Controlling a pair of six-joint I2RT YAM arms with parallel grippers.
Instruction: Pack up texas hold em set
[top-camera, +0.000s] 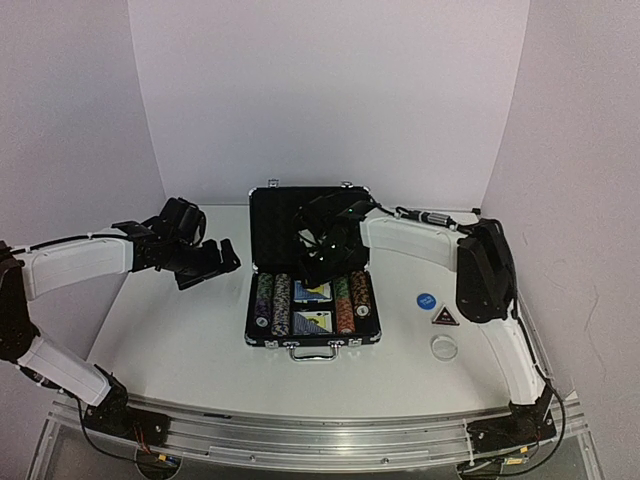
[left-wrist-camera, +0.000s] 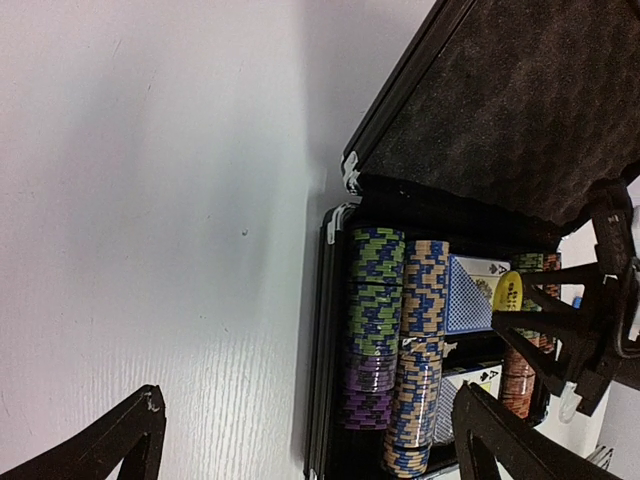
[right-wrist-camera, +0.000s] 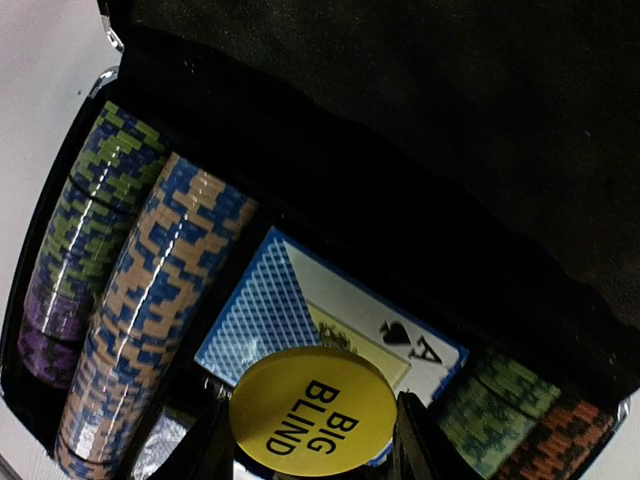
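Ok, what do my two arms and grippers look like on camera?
Both match: the left arm and right arm have white link covers and black joint housings. The left gripper and right gripper are black, with angular, tapering fingers. Thin black cables run along the links and by the bases. No readable markings.

You had even, soft overhead light, with the table (top-camera: 180, 340) slightly blown out. Foam in the briefcase (top-camera: 275, 230) lid read near-black, detail lost. Right wrist view was soft, yellow disc (right-wrist-camera: 312, 410) sharpest.
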